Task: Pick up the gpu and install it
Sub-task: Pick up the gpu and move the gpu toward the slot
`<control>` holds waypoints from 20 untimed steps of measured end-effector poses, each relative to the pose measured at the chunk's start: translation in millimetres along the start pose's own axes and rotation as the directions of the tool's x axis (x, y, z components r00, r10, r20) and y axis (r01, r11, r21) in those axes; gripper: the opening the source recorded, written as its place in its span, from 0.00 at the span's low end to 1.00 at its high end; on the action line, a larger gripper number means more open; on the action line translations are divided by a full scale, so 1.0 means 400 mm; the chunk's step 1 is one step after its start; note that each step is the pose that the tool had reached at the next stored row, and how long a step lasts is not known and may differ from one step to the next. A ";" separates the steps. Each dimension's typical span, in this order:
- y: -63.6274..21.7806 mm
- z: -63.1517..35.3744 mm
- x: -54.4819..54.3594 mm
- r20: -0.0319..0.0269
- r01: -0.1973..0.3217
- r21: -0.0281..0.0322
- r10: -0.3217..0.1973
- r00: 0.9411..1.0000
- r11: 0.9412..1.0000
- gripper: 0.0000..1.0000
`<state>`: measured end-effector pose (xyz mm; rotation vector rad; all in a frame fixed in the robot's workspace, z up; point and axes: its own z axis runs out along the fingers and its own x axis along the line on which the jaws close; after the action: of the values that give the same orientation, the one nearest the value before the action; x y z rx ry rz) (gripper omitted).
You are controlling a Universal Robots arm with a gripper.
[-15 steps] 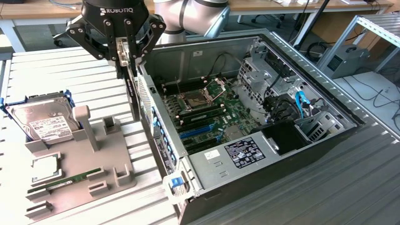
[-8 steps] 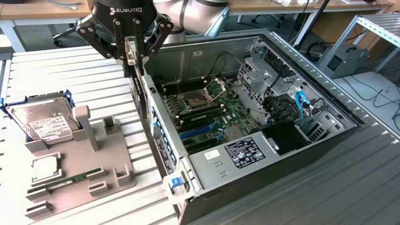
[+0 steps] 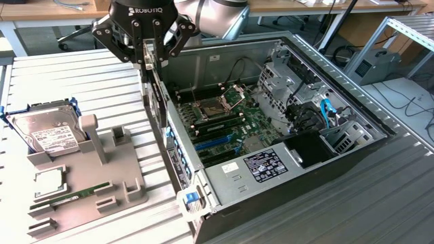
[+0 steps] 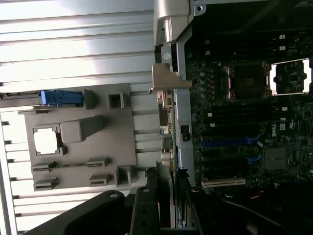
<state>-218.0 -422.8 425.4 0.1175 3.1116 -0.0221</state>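
The gpu (image 3: 154,101) hangs upright and edge-on, a thin dark card, right at the rear wall of the open computer case (image 3: 298,203) on the exterior view's left side. My gripper (image 3: 150,63) is above it, shut on the card's upper edge. In the wrist view the gpu (image 4: 167,127) runs away from the gripper (image 4: 168,205), and its silver bracket end (image 4: 168,81) sits level with the case's rear wall. The motherboard (image 3: 251,122) lies inside the case with blue expansion slots (image 3: 217,143), also seen as blue slots (image 4: 227,143). Whether the card touches the case I cannot tell.
A grey fixture tray (image 3: 122,173) lies on the ribbed table to the case's left in the exterior view. It holds a hard drive (image 3: 48,129), a square processor (image 3: 49,182) and a green RAM stick (image 3: 71,195). Drive cages and cables (image 3: 318,117) fill the case's far side.
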 end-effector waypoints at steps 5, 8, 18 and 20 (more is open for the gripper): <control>0.001 0.000 -0.015 0.000 0.000 0.000 0.000 1.000 1.000 0.27; 0.002 0.001 -0.025 0.000 0.000 0.000 0.000 1.000 1.000 0.27; 0.005 0.002 -0.064 0.000 0.000 0.000 0.000 1.000 1.000 0.27; 0.005 0.002 -0.070 0.000 0.000 0.000 0.000 1.000 1.000 0.27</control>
<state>-190.0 -422.8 425.4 0.1176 3.1120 -0.0221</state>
